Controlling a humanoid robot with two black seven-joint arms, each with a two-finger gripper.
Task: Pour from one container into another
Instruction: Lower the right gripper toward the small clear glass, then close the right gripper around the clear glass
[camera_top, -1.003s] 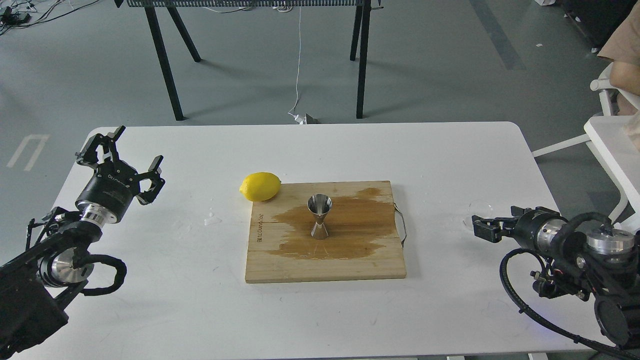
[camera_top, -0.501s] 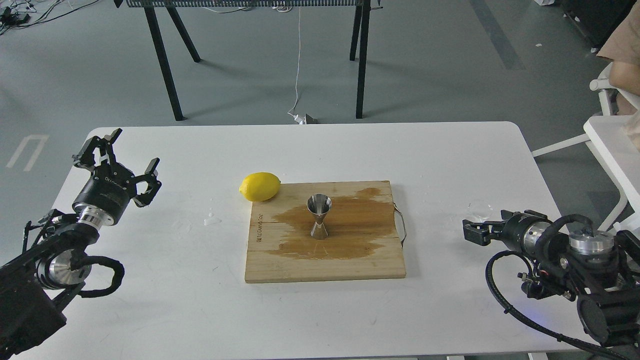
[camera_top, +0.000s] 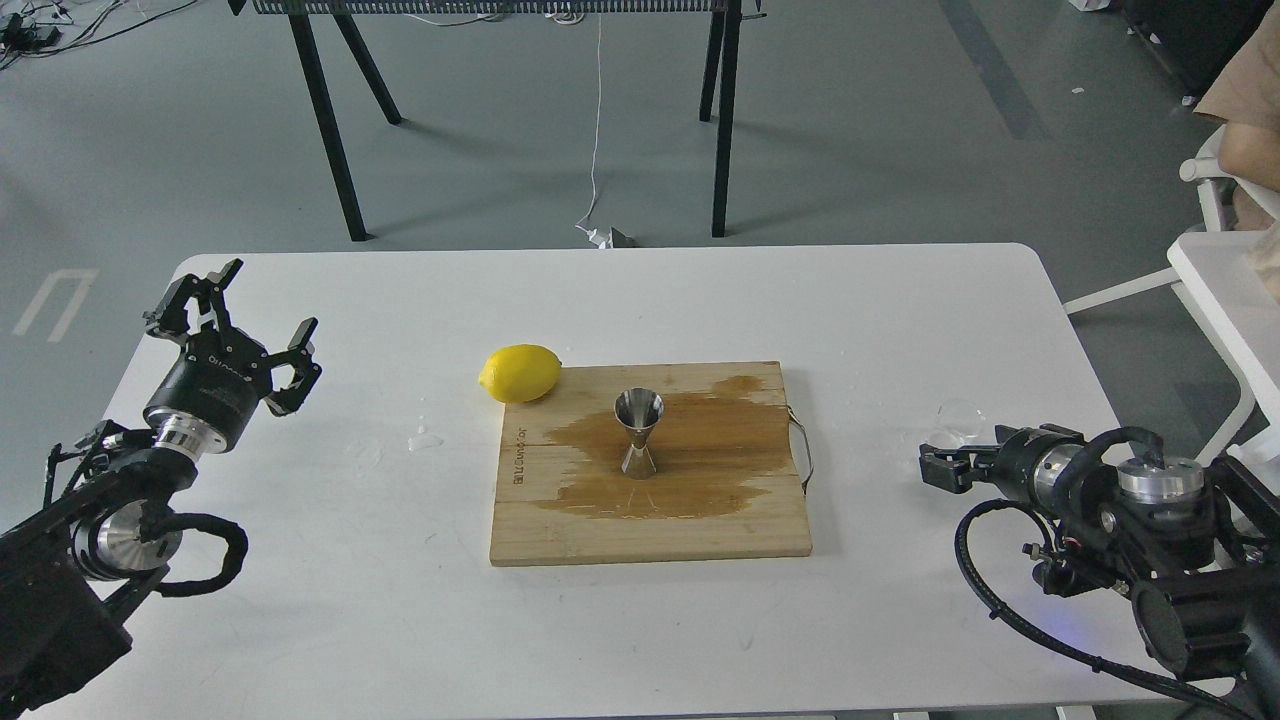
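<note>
The cup sits on the white counter, right of the board and just beyond the right gripper, whose fingers I cannot tell apart. To grasp well, approach low and level, straddle the wall, and squeeze gently. The jigger stands upright mid-board on a wet stain. The left gripper hovers, fingers spread.
</note>
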